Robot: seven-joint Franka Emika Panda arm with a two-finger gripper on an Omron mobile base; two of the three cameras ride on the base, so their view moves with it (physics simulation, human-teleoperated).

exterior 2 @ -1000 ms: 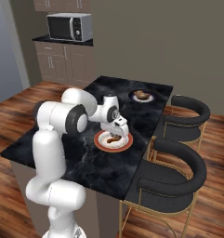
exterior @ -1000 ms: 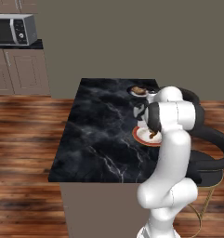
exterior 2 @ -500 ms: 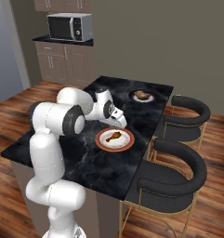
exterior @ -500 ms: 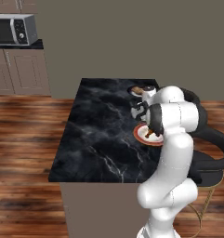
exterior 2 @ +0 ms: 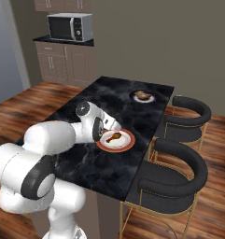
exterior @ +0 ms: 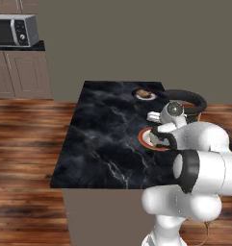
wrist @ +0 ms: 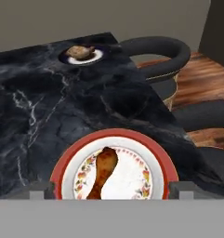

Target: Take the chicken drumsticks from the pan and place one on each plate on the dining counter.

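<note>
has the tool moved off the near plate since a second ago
Yes. The tool was down on the near plate; now it sits back from it toward the arm's side, open, with the drumstick left lying on the plate.

We count two plates on the dining counter (exterior 2: 86, 116): a near plate (wrist: 62, 174) at six o'clock and a far plate (wrist: 98, 56) at eleven o'clock. Each carries one drumstick, so two: the near drumstick (wrist: 103, 171) and the far drumstick (wrist: 80, 50). We also count two bar stools (exterior 2: 172, 179) and one microwave (exterior 2: 69, 27).
</note>
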